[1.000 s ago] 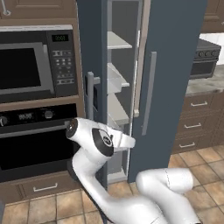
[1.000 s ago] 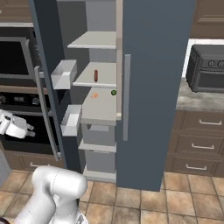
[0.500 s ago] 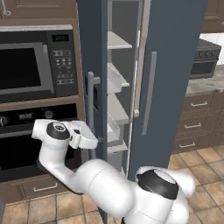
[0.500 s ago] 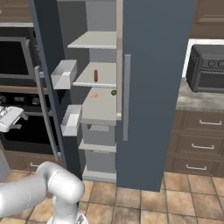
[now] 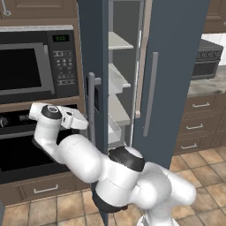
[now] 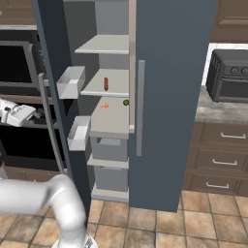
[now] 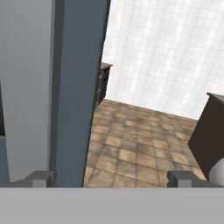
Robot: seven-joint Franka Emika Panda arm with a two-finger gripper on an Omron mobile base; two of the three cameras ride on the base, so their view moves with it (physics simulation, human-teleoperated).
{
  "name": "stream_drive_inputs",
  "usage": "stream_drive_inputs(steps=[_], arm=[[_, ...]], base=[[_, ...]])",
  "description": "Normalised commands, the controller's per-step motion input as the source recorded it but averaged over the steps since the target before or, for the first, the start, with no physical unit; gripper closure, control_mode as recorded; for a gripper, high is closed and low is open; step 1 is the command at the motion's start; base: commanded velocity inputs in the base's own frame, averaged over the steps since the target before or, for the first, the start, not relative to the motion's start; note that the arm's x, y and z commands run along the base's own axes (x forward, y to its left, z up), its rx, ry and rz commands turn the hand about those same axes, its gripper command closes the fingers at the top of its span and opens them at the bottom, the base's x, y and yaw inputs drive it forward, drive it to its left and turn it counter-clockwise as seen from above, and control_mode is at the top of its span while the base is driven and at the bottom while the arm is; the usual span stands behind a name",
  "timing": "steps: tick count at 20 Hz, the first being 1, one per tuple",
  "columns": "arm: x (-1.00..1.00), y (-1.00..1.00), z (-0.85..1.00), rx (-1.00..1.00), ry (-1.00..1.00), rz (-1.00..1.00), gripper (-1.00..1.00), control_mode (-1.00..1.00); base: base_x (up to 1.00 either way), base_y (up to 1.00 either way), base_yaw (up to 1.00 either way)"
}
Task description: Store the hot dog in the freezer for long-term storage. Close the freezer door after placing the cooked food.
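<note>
The freezer (image 6: 111,121) fills the middle of the right base view, its pale shelves exposed. The freezer door (image 5: 93,66) stands swung out, seen edge-on at center-left of the left base view with its long grey handle (image 5: 91,110) facing the oven side; in the right base view its white bins (image 6: 71,81) hang at left of center.

The arm reaches toward the left of the left base view, and the gripper (image 5: 79,120) sits just beside the door's handle, at mid-height. In the hand view the fingertips (image 7: 40,177) rise far apart at the bottom, with nothing between them: jaws released, holding nothing.

The hot dog (image 6: 106,85) already lies on the middle shelf, above a small orange item (image 6: 104,105) and a dark-green round item (image 6: 126,102) one shelf down.

Judging from this, storing is done and closing the door is in hand. The next move calls for getting the hand against the door's outer face and pushing it shut.

Compared with a second ago, the arm has swung from center to the left, behind the door, jaws unchanged; the door has not moved.
</note>
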Motion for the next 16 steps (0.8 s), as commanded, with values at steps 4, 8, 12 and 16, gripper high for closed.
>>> stream_drive_inputs(steps=[4,8,12,16], arm=[[0.97,0.01,0.0,0.0,0.03,0.12,-1.0,-1.0],[0.63,-0.01,0.0,0.0,0.06,0.15,-1.0,-1.0],[0.09,-0.36,0.0,0.0,0.08,0.09,-1.0,-1.0],[0.0,-0.9,0.01,0.02,0.12,0.06,-1.0,-1.0]], base=[[0.0,0.0,0.0],[0.0,0.0,0.0],[0.0,0.0,0.0],[0.0,0.0,0.0]])
